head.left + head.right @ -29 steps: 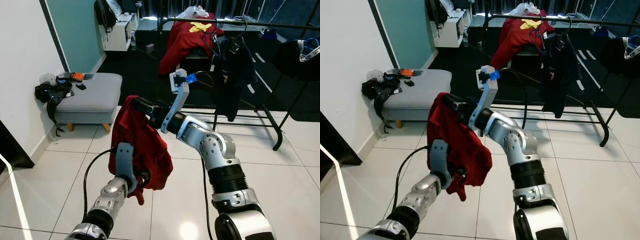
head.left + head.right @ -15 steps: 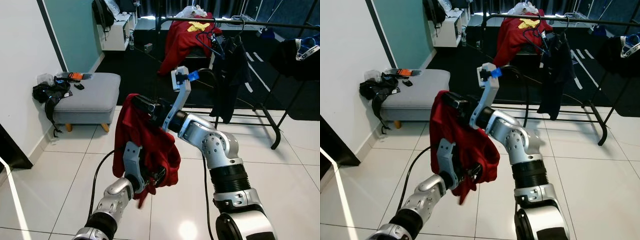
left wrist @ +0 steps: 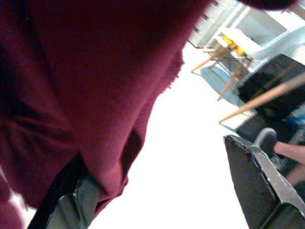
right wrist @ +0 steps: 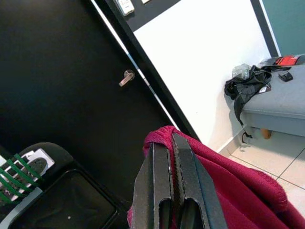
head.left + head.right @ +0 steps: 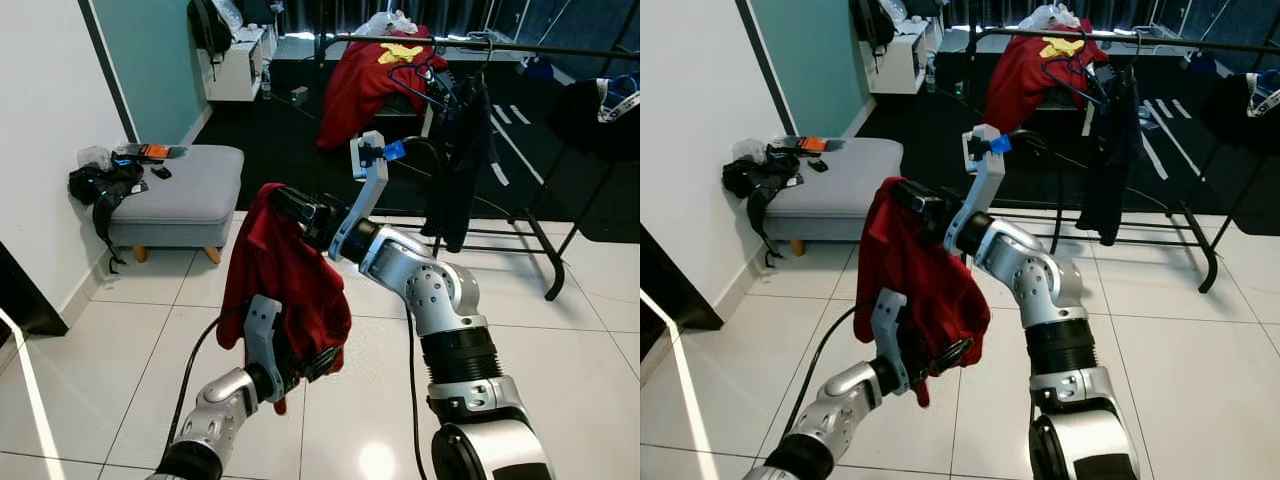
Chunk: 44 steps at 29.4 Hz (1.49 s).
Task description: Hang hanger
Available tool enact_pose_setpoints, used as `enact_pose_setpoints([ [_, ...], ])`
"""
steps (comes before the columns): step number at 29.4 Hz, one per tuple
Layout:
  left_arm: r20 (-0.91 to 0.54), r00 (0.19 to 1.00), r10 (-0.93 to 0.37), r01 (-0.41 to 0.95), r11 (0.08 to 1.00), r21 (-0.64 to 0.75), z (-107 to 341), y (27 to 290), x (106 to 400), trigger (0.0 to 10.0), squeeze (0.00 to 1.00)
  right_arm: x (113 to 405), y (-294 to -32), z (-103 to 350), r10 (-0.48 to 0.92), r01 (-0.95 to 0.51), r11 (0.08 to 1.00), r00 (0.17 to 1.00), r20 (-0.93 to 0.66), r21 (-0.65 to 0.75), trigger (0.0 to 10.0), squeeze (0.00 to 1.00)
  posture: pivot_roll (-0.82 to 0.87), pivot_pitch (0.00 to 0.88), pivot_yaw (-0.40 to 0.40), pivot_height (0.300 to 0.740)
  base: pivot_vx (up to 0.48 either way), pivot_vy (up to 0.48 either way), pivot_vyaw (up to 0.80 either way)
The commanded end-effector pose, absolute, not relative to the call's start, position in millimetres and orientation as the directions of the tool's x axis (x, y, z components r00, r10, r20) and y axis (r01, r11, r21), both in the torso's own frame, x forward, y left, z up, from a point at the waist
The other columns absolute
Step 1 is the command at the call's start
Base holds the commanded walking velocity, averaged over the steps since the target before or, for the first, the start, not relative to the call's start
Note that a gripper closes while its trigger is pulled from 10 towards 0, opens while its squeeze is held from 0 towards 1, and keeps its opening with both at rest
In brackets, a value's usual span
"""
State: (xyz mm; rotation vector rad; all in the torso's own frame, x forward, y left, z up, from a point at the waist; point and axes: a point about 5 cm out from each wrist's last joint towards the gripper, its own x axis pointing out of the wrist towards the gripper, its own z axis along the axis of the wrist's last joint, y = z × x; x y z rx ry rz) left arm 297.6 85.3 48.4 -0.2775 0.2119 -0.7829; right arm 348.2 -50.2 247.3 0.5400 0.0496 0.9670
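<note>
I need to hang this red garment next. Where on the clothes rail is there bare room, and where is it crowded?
The rail is bare between the dark garment and the black garment at its right end. It is crowded around the middle, where empty hangers and the dark garment bunch together. The right gripper holds the red garment up.

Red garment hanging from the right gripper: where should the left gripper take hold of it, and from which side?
The red garment hangs from the right gripper, pinched at its top. The left gripper would probably do best taking the bunched lower hem from below, where loose fabric droops within reach of its open fingers.
</note>
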Motion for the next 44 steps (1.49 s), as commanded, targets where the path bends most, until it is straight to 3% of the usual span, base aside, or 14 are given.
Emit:
enact_pose_setpoints([
  [1, -0.099, 0.670, -0.736, 0.675, 0.660, -0.330, 44.8, 87.0, 293.3, 10.0, 0.00, 349.7, -49.4, 256.4, 0.786, -0.780, 0.451, 0.577, 0.220, 0.433, 0.0, 0.00, 0.07, 0.054, -0.018, 0.740, 0.000, 0.000, 0.00],
  [8, -0.081, 0.652, -0.754, 0.691, 0.634, -0.347, 45.5, 85.5, 290.7, 10.0, 0.00, 350.0, -50.6, 256.3, 0.783, -0.778, 0.456, 0.581, 0.221, 0.433, 0.0, 0.00, 0.07, 0.047, -0.017, 0.740, 0.000, 0.000, 0.00],
  [20, -0.082, 0.753, -0.653, 0.600, 0.732, -0.324, 49.2, 80.8, 304.3, 10.0, 0.00, 347.1, -48.0, 260.1, 0.786, -0.786, 0.443, 0.572, 0.234, 0.432, 0.0, 0.00, 0.05, 0.048, -0.006, 0.740, 0.000, 0.000, 0.00],
  [30, -0.097, 0.755, -0.649, 0.588, 0.734, -0.340, 48.9, 69.9, 306.7, 10.0, 0.00, 345.6, -45.9, 261.3, 0.788, -0.787, 0.438, 0.569, 0.236, 0.435, 0.0, 0.00, 0.04, 0.058, 0.001, 0.740, 0.000, 0.000, 0.00],
  [31, -0.094, 0.754, -0.650, 0.589, 0.732, -0.342, 49.1, 69.4, 306.7, 7.4, 0.00, 345.5, -45.9, 261.3, 0.787, -0.786, 0.438, 0.570, 0.236, 0.436, 0.0, 0.00, 0.04, 0.058, 0.001, 0.740, 0.000, 0.000, 0.00],
  [32, -0.094, 0.754, -0.650, 0.589, 0.732, -0.342, 49.1, 69.4, 306.7, 7.4, 0.00, 345.5, -45.9, 261.3, 0.787, -0.786, 0.438, 0.570, 0.236, 0.436, 0.0, 0.00, 0.04, 0.058, 0.001, 0.740, 0.000, 0.000, 0.00],
  [33, -0.090, 0.755, -0.650, 0.589, 0.731, -0.345, 49.2, 68.7, 307.1, 0.0, 0.00, 345.3, -46.2, 261.2, 0.786, -0.785, 0.438, 0.571, 0.237, 0.437, 0.0, 0.00, 0.04, 0.058, 0.002, 0.740, 0.000, 0.000, 0.00],
  [44, -0.081, 0.759, -0.646, 0.582, 0.729, -0.361, 49.3, 68.8, 308.4, 0.0, 0.00, 346.1, -46.4, 261.6, 0.783, -0.784, 0.441, 0.574, 0.240, 0.438, 0.0, 0.00, 0.04, 0.058, 0.002, 0.740, 0.000, 0.000, 0.00],
])
